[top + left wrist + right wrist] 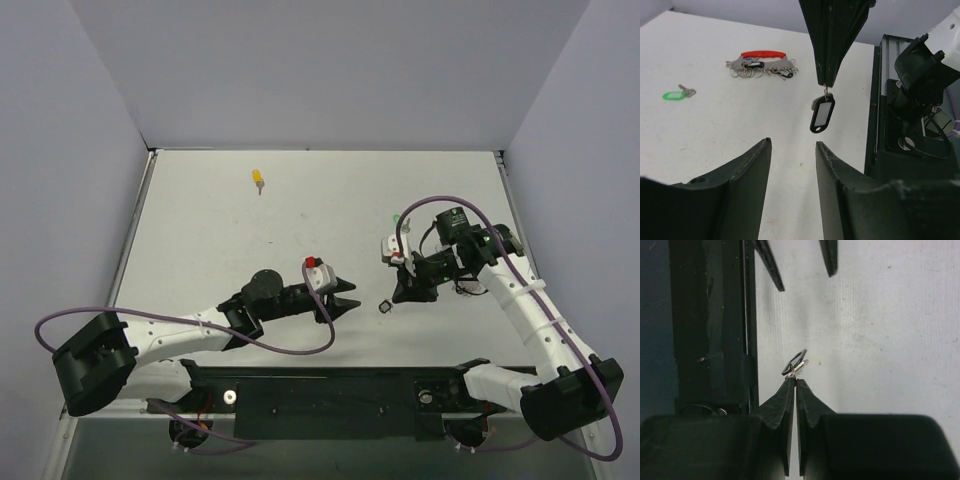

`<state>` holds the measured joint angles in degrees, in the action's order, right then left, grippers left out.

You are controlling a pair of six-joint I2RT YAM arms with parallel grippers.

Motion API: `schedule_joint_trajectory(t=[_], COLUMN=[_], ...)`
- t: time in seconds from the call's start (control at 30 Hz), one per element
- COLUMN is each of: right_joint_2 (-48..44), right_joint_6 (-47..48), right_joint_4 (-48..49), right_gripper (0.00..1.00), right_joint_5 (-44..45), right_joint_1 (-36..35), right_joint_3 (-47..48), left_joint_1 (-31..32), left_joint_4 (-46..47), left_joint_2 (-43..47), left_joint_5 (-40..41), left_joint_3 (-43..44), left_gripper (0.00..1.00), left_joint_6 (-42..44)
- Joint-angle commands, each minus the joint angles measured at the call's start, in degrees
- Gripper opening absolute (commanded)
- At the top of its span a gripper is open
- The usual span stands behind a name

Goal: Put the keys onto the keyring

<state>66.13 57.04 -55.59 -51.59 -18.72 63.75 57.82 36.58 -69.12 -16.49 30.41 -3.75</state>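
While the right gripper (795, 381) has its fingers pressed together with no gap showing, they pinch the silver shank of the black key (794, 363). The black head juts just past the tips, at the centre of the right wrist view.

Left wrist view: the right gripper enters from top centre. The black key (822, 114) hangs from its tips, its head with a pale label insert dangling below them.

Left gripper (792, 150): fingers partly open, nothing between them. The black key sits above and beyond the gap, a little right of its midline, touching neither finger.

Keyring (762, 64): flat on the table (715, 135), upper left of the left wrist view, with a red tag and a cluster of small silver rings.

Green key (677, 94): flat on the table at the left edge, apart from the keyring and to its lower left.

Top view: the yellow key (258, 180) lies alone, upper left of centre, well apart from both grippers. Left gripper (352, 295) and right gripper (394, 294) face each other mid-frame. The black key (385, 306) is at the right gripper's tips, between the two.
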Motion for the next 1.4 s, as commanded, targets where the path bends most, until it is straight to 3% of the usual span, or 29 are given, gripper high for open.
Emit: schedule_joint_trajectory(t=[0.0, 0.2, 0.43, 1.0, 1.37], right_joint_2=[-0.2, 0.7, 1.5, 2.2, 2.3], right_joint_6=[18.2, 29.4, 36.2, 36.6, 35.7], right_joint_4=[-9.6, -13.7, -16.5, -16.8, -16.5], right_gripper=[0.00, 0.00, 0.00, 0.00, 0.00], right_joint_5=[-6.2, -7.9, -8.2, -8.7, -9.1], right_joint_1=[-0.1, -0.2, -0.2, 1.2, 1.7], right_joint_3=[-2.0, -3.9, -4.8, -4.6, -4.6], left_joint_1=[2.1, 5.5, 8.0, 14.2, 16.1], left_joint_4=[15.0, 17.1, 16.2, 21.5, 24.0], left_joint_2=[-3.9, -7.7, -9.0, -14.6, -16.7], left_joint_5=[-2.0, -3.3, -2.5, 12.2, 14.7], left_joint_3=[1.2, 1.9, 1.8, 2.7, 3.2], left_gripper=[0.50, 0.42, 0.35, 0.35, 0.32], left_joint_6=[3.5, 5.8, 4.1, 0.9, -0.4])
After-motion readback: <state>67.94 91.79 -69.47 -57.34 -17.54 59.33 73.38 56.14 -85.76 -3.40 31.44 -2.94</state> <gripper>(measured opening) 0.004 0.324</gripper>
